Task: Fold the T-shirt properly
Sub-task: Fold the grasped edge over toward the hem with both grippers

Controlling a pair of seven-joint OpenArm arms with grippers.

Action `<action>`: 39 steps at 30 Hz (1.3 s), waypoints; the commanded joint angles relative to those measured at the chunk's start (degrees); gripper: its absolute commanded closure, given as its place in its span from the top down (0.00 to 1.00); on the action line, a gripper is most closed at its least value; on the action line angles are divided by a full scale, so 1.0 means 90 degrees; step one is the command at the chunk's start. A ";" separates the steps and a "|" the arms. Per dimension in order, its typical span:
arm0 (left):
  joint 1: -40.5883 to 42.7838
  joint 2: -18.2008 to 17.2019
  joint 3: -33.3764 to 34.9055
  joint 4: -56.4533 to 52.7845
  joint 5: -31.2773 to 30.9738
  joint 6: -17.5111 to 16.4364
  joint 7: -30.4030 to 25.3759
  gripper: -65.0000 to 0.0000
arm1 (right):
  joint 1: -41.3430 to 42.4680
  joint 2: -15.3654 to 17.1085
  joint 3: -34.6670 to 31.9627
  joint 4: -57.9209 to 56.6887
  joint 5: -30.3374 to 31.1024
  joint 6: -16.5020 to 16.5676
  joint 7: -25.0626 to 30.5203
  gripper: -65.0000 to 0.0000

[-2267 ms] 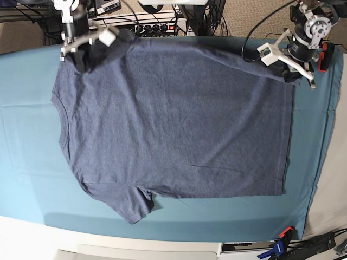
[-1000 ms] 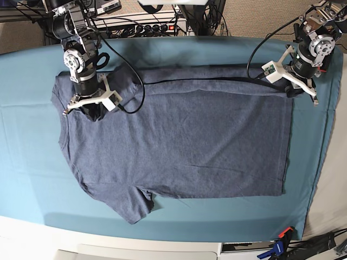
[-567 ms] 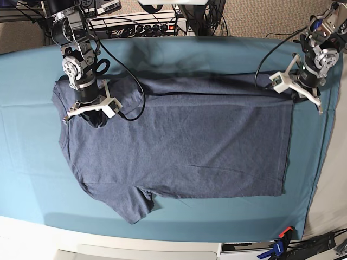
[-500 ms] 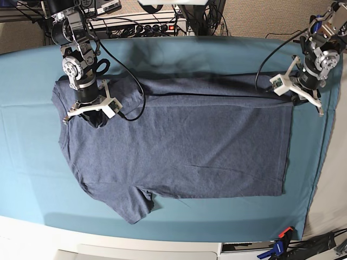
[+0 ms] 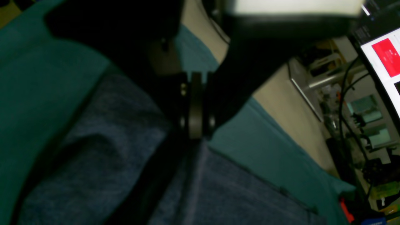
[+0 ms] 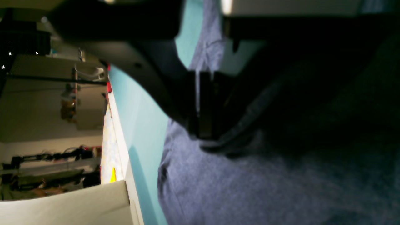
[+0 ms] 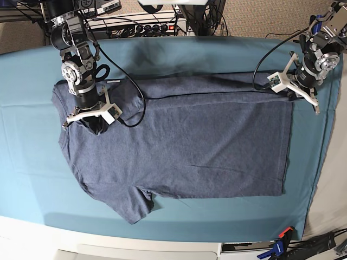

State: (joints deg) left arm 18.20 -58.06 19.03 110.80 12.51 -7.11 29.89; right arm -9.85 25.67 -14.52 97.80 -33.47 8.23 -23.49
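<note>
The navy T-shirt (image 7: pixel 184 146) lies flat on the teal table cloth (image 7: pixel 27 162), collar to the left, hem to the right, plain side up. Its far edge is doubled over into a narrow band. My right gripper (image 7: pixel 93 122) stands at the shoulder beside the collar, shut on a pinch of the T-shirt (image 6: pixel 281 187), as the right wrist view shows at its gripper tips (image 6: pixel 204 137). My left gripper (image 7: pixel 295 93) is at the far hem corner, shut on a raised fold of the T-shirt (image 5: pixel 109 150), seen at its gripper tips (image 5: pixel 195 136).
A black cable (image 7: pixel 135 103) from the right arm loops over the shirt's shoulder. A power strip and wiring (image 7: pixel 157 27) sit behind the table's far edge. Clamps (image 7: pixel 279 246) grip the near right corner. The cloth's right edge (image 7: pixel 325 135) is close to the hem.
Both grippers have come toward the near side, carrying the shirt's far edge with them, so the doubled-over band is a little wider. Both stay shut.
</note>
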 commanded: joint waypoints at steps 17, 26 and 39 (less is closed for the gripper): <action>-0.0372 -0.0075 -0.0061 0.0073 0.0248 0.1523 -0.0216 0.33 | 0.0107 0.0078 0.0036 0.0095 -0.0041 -0.0199 -0.0029 0.00; -0.0539 -0.0073 -0.0061 0.0073 0.0002 0.1651 -0.0211 0.33 | 0.0109 0.0075 0.0039 0.0095 -0.0044 -0.0755 -0.0070 0.14; -0.0539 -0.0073 -0.0061 0.0073 -0.0090 0.1639 -0.0209 0.33 | 0.0219 0.0083 0.0044 0.0095 -0.0403 -0.1600 -0.0124 0.25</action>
State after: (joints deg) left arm 13.91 -57.49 19.07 110.80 11.22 6.83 28.45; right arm -8.99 25.69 -14.59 97.80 -36.21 -4.99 -25.45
